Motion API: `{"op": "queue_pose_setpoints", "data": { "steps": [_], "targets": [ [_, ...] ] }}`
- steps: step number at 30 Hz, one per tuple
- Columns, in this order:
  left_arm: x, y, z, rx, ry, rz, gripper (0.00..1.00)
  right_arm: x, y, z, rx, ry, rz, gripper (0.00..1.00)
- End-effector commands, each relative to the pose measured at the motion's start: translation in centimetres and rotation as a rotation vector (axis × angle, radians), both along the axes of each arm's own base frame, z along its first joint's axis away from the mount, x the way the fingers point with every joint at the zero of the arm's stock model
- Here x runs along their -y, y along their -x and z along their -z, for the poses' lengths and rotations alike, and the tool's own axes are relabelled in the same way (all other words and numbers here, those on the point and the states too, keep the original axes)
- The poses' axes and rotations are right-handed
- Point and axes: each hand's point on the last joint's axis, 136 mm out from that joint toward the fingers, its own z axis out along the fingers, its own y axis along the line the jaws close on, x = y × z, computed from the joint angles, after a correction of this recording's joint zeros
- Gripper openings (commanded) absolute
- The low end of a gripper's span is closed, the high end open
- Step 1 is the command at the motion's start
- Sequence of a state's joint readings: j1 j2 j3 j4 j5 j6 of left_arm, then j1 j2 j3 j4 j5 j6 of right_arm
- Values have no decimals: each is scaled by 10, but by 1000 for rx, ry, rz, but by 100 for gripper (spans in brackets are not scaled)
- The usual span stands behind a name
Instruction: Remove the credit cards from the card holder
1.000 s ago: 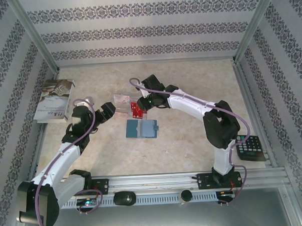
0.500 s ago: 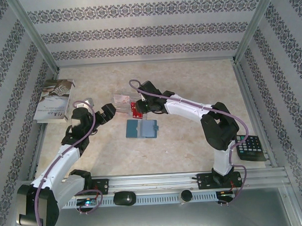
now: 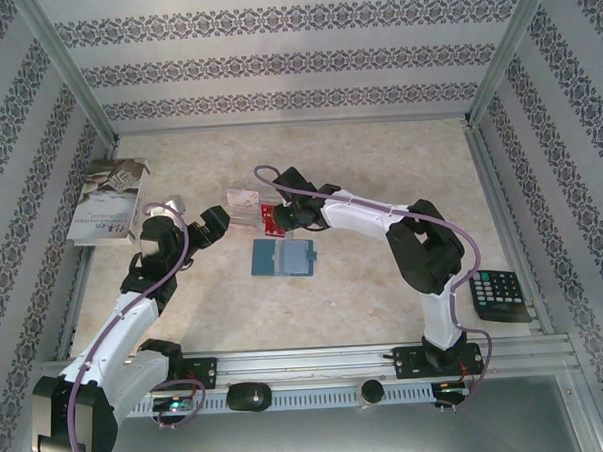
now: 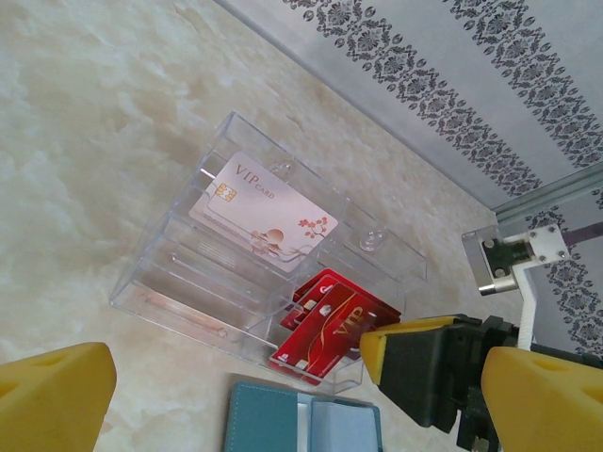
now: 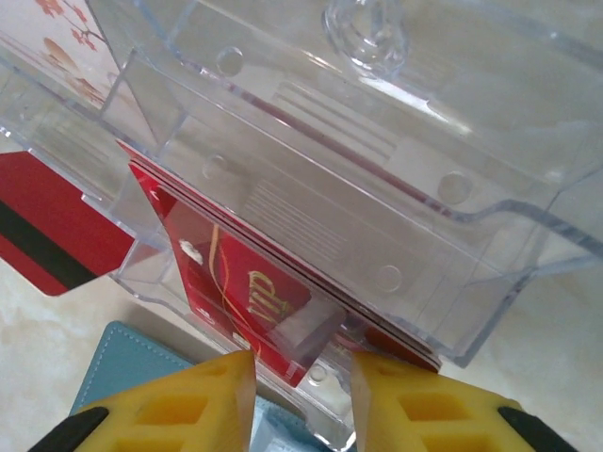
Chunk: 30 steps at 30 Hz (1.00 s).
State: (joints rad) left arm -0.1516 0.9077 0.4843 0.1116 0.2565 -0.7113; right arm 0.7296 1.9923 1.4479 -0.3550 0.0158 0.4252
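The teal card holder [image 3: 283,257] lies open and flat on the table, just in front of a clear plastic tray [image 3: 243,207]. Red credit cards [image 4: 330,325] are stacked in the tray's right end, and a white VIP card [image 4: 259,212] lies in a back slot. My right gripper [image 5: 297,395] stands narrowly open at that end, its yellow fingertips either side of the tray's edge and the corner of the top red card [image 5: 240,287], clamping nothing. My left gripper [image 4: 301,381] is wide open and empty, just left of the tray [image 4: 170,282]. The holder [image 4: 283,419] sits below it.
A white booklet [image 3: 108,199] leans at the left wall. A black calculator [image 3: 500,295] lies at the right edge. Another red card with a black stripe [image 5: 47,235] shows at the tray's side. Patterned walls enclose the table, and a metal rail [image 3: 308,366] runs along the front.
My right arm reached lower, bringing its gripper down to the red cards in the tray. My left gripper opened fully and hardly moved.
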Motion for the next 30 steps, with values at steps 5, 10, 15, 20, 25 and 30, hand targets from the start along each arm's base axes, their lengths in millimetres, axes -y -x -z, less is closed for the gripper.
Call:
{"op": "queue_pose_setpoints", "data": {
  "steps": [5,10,15,20,25,30],
  "targets": [
    [1,5,2,-1,-23,11,100,-5,-15,2,1,-18,44,35],
    [1,6,4,-7,-22,11,100,-16,-17,3,6,-38,10,33],
    [1,6,5,-8,-18,11,100,-23,-18,1,23,-81,-3,24],
    [2,7,6,-13,-17,15,100,-36,-11,-10,60,-159,-65,31],
    [2,7,7,-12,-16,18,100,-44,-7,-10,35,-193,-115,31],
    [3,7,6,-11,-13,23,100,-51,2,-21,39,-253,-181,32]
  ]
}}
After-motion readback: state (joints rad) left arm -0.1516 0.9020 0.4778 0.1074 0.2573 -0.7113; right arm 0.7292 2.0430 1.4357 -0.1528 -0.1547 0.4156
